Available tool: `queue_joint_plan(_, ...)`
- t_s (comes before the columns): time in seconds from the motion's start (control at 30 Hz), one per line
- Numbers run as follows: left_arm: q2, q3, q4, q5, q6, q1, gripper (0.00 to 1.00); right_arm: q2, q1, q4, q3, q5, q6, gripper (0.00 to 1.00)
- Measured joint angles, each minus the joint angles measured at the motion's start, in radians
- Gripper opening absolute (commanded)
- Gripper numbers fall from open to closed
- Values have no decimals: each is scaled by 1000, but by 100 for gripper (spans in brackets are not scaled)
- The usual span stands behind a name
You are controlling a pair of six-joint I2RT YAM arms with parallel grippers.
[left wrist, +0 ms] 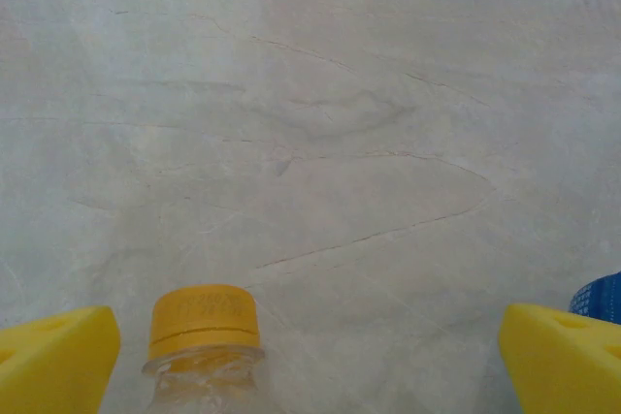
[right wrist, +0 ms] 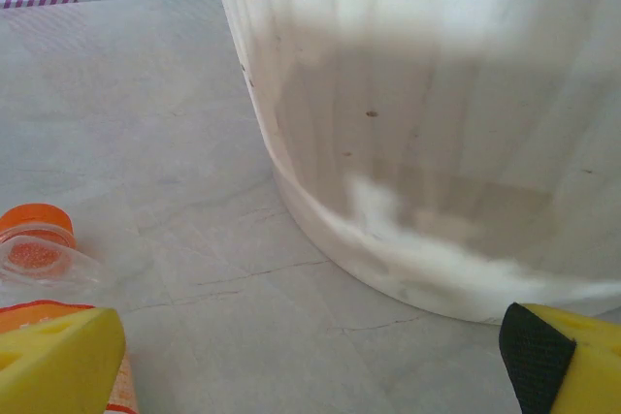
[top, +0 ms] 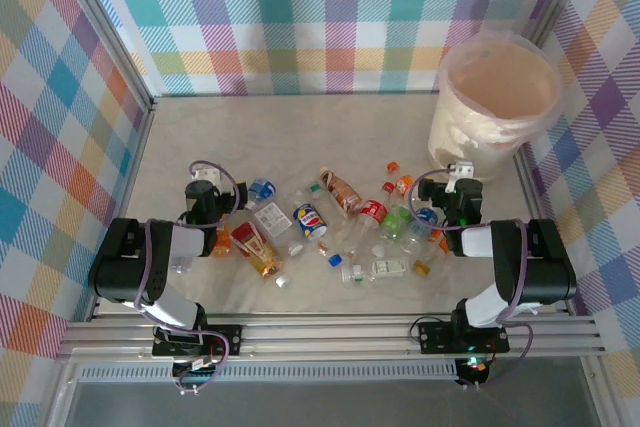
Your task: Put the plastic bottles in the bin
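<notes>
Fingers [left wrist: 58,356] apart, empty, on left gripper [left wrist: 309,366] and right gripper [right wrist: 310,370]. Left pair straddles yellow-capped bottle [left wrist: 204,336]. Step: pick. Next: lower, centre, clamp bottle, carry to bin [right wrist: 437,143].

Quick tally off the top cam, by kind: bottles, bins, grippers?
plastic bottles: about 12, some overlap
bin: 1
grippers: 2, left gripper and right gripper
Total: about 15
</notes>
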Motion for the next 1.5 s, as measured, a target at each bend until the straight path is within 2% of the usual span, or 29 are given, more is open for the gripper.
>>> queue_joint_plan(1.1,0,0,-1,0,0,0,100,0,0,0,0,1,0,100)
queue_joint_plan(1.3,-19,37,-82,-12,-12,0,100,-2,0,8,0,1,0,100)
queue_joint_plan(1.5,-103,50,-136,-29,-23,0,100,-8,0,15,-2,-2,0,100)
